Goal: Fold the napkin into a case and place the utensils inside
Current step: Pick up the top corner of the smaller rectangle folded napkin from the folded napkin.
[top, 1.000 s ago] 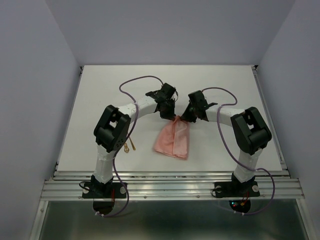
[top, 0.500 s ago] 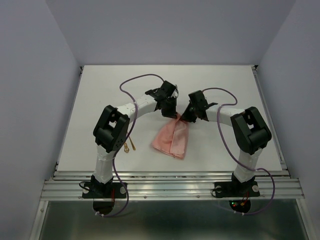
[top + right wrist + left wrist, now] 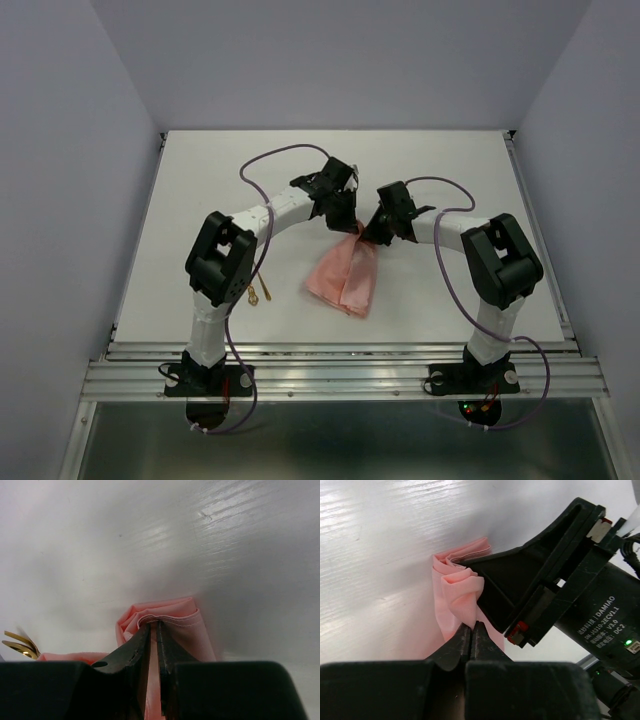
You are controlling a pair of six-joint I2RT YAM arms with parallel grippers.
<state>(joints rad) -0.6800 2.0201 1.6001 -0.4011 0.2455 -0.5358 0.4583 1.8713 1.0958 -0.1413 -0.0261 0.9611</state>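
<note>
While the left gripper (image 3: 471,628) and right gripper (image 3: 153,626) stay clamped side by side on the napkin's (image 3: 342,280) bunched top edge, the cloth seems slightly narrower than before. The utensils (image 3: 262,293) lie to its left on the tabletop (image 3: 200,180).

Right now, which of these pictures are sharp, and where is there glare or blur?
Top view: even light, soft shadows, all sharp. Left wrist view: glare streaks on the table, napkin crisp, near fingers soft. Right wrist view: table sheen, gold utensil at left edge blurred.
</note>
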